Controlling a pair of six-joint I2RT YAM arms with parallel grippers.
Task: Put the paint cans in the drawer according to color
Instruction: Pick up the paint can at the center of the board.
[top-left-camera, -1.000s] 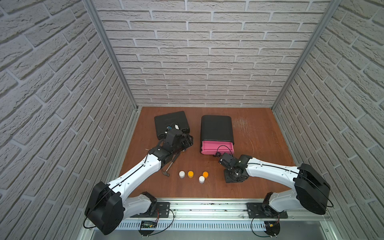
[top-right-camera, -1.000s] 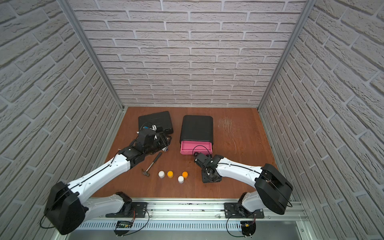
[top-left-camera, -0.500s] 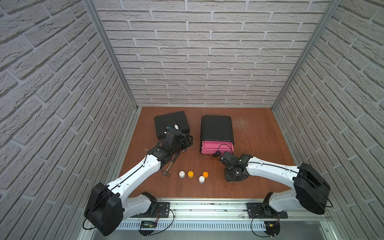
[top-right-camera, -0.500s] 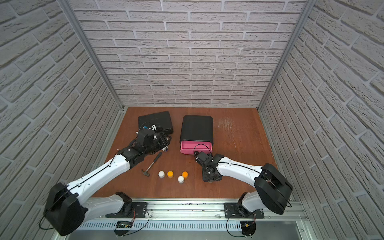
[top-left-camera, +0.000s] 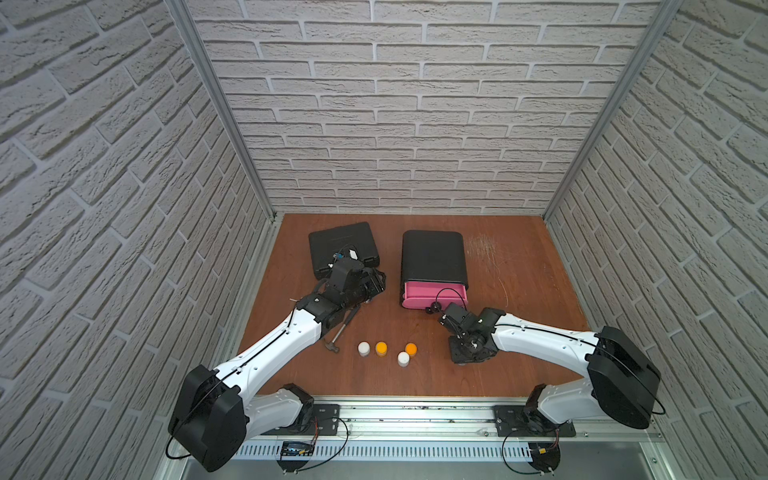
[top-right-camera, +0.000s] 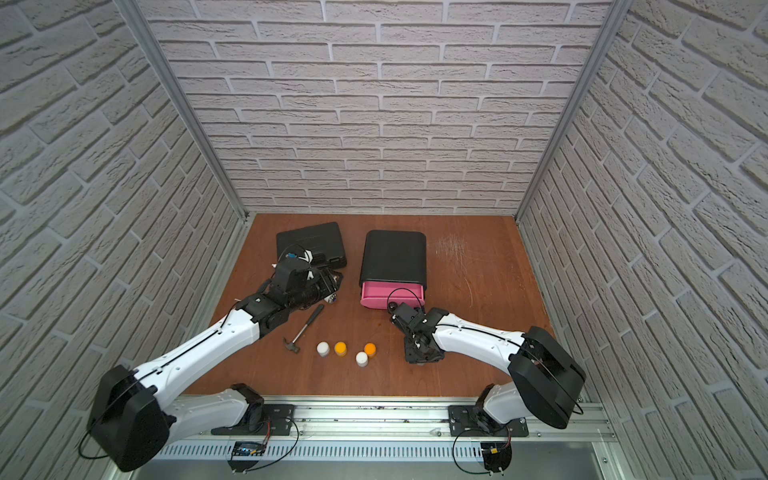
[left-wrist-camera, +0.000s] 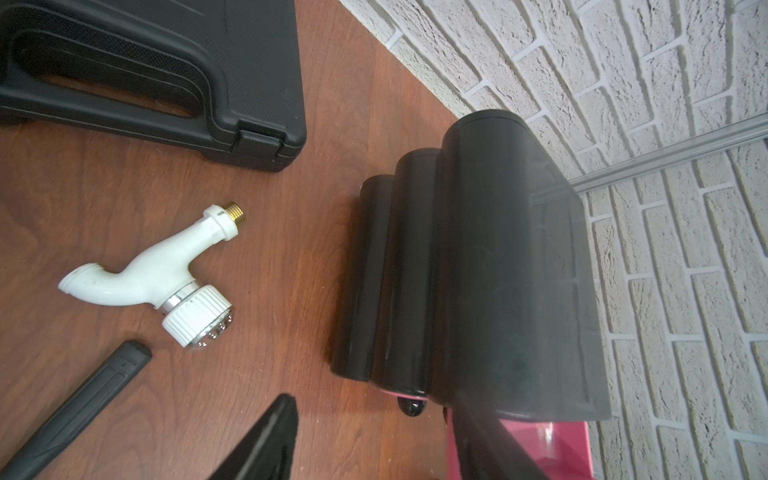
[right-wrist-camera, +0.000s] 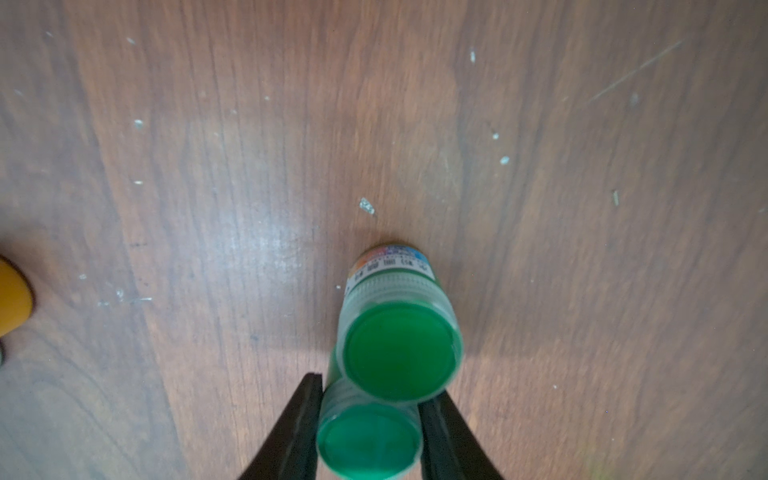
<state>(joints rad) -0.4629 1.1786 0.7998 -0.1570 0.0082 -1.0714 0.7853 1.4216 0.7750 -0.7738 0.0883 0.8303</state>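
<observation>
Bare table (top-left-camera: 523, 299) lies free right of the drawer (top-left-camera: 432, 253), whose pink front juts forward. Four paint cans (top-left-camera: 381, 348) and a hammer (top-left-camera: 345, 328) crowd the front middle. A far green can (right-wrist-camera: 399, 349) touches the near green can (right-wrist-camera: 368, 442) inside the right gripper (right-wrist-camera: 372, 386), blocking the way ahead

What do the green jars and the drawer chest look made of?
Green jars: likely plastic, with translucent ribbed cap rims, smooth satin tops and a printed paper label. Drawer chest: probably moulded plastic, its glossy black shell reflecting the wall rail; pink drawer likewise.
</observation>
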